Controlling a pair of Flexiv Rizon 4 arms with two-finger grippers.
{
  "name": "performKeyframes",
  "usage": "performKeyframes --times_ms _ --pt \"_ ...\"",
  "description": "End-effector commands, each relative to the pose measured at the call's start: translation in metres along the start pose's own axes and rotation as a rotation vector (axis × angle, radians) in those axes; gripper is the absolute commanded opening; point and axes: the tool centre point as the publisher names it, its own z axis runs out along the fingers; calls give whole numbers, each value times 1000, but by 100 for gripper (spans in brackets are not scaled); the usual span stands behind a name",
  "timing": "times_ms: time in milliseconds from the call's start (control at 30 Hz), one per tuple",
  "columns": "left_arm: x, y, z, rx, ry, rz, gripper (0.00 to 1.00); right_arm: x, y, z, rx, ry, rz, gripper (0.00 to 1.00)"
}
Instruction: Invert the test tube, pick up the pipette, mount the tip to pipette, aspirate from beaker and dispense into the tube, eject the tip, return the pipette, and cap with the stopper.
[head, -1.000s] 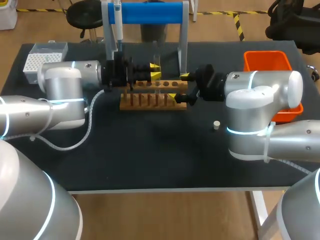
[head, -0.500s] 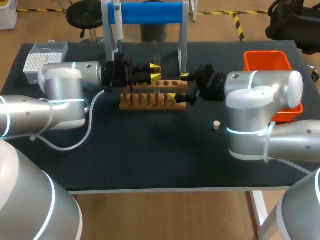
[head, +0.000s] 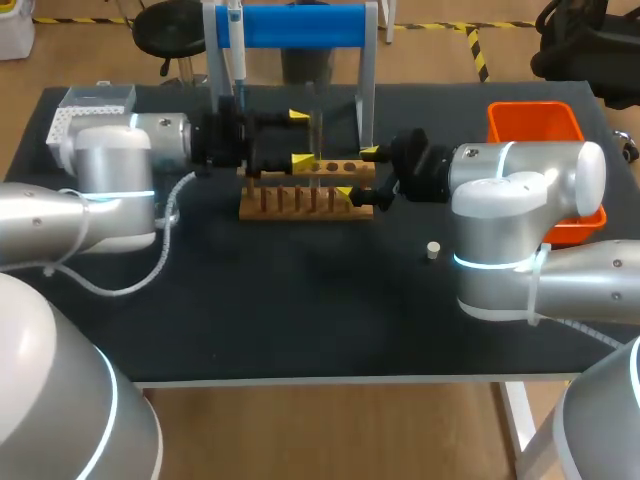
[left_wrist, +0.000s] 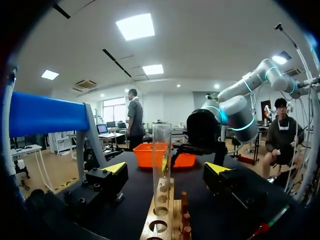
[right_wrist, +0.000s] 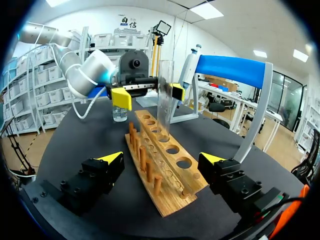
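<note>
Table (head: 300, 300) rear: left fingers (head: 303, 160) gape around tube (head: 316, 135), right fingers (head: 345, 195) gape astride rack (head: 300, 205).

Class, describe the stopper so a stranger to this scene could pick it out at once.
On the black table, find the wooden rack near the middle. Right of it, beside the right arm's grey joint, lies the stopper: the only small pale plug alone on bare tabletop.
</note>
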Motion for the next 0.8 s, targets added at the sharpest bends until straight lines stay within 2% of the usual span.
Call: performKeyframes --times_ms 33,333,400,467,800 --pt "24 -22 -36 -65 -85 -4 100 0 -1 1 -3 -2 0 100" --pt "56 -32 -140 -156 -369 -15 100 0 -1 1 -3 -2 0 100" --pt "67 -35 -166 -187 -485 -19 100 0 -1 1 -3 -2 0 100" --pt "77 -38 -182 -172 -555 -31 100 0 -1 1 -3 -2 0 100" --pt "77 -38 -182 -172 -555 -31 100 0 -1 1 -3 -2 0 100"
